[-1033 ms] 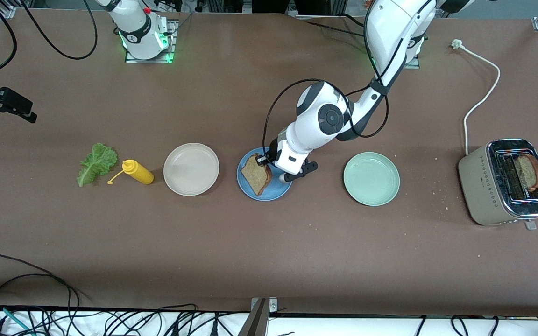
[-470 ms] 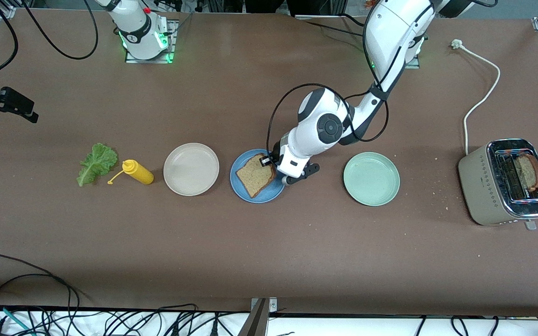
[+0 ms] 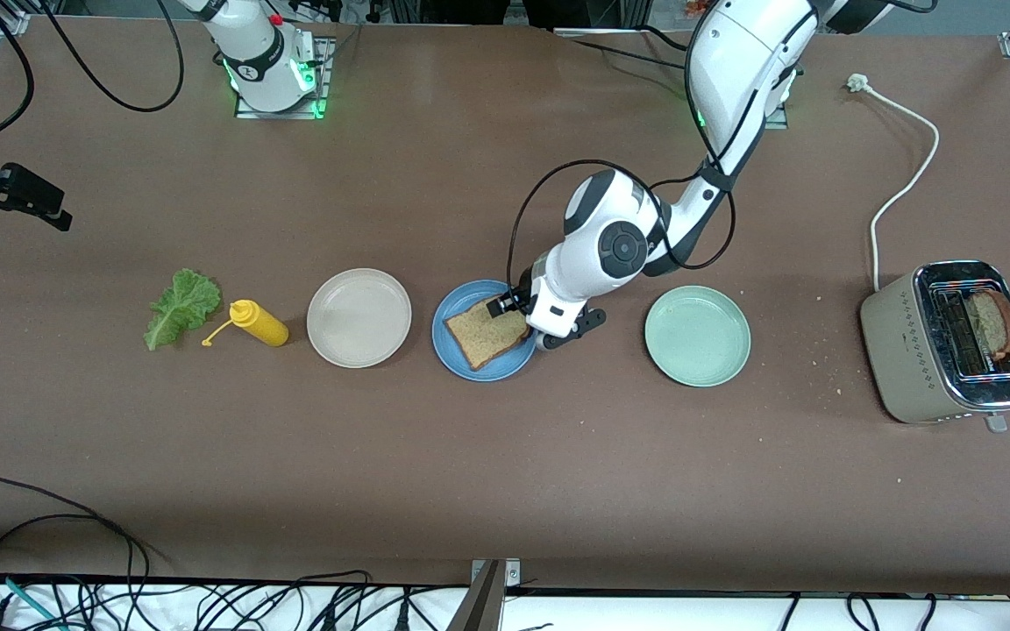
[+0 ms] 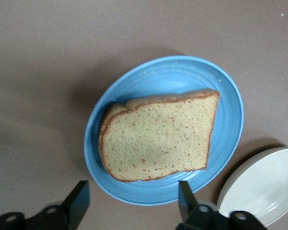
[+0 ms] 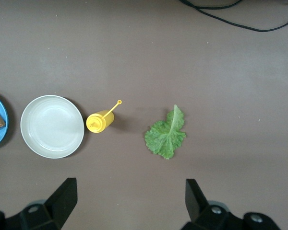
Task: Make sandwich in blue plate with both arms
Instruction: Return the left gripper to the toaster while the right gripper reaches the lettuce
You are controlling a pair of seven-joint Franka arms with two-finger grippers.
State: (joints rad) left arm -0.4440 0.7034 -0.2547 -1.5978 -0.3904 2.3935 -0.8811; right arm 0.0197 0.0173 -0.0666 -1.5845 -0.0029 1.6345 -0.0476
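1. While the left gripper is hanging with jaws apart and empty over the blue plate, the toast slice is lying flat in it.
2. Toast looks light, stiff, crumbly: pinch its crust edges gently.
3. The lettuce leaf, limp and thin, is lying on the tabletop beneath the open, waiting right gripper.

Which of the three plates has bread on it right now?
The round speckled blue plate, the middle one, carries a brown toast slice. The cream plate and mint-green plate beside it hold nothing.
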